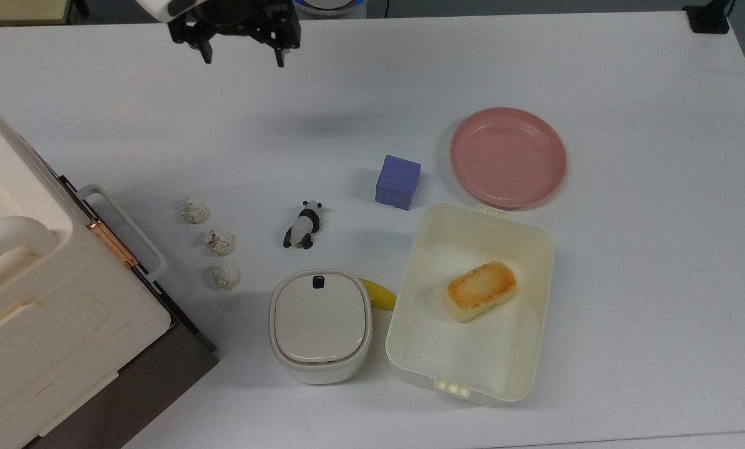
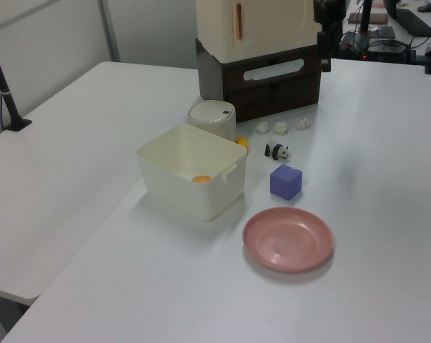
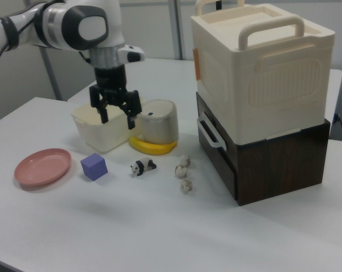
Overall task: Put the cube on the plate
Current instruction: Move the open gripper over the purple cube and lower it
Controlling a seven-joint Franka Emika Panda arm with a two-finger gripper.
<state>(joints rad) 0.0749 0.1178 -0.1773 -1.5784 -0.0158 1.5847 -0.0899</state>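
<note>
The blue-purple cube (image 1: 398, 181) (image 2: 286, 181) (image 3: 94, 166) rests on the white table, just to the top view's left of the round pink plate (image 1: 508, 156) (image 2: 288, 239) (image 3: 42, 167), which has nothing on it. My gripper (image 1: 244, 59) (image 3: 118, 120) hangs open and empty above the table near the top view's upper edge, well to the upper left of the cube. In the left view the gripper (image 2: 322, 63) is at the far side of the table.
A cream rectangular container (image 1: 470, 302) holding a toasted bread piece (image 1: 479, 290) sits below the plate in the top view. A lidded round pot (image 1: 320, 324), a banana (image 1: 377, 294), a panda figure (image 1: 304, 224), three crumpled lumps (image 1: 219, 242) and a stacked cream and brown box (image 3: 261, 96) stand on the top view's left.
</note>
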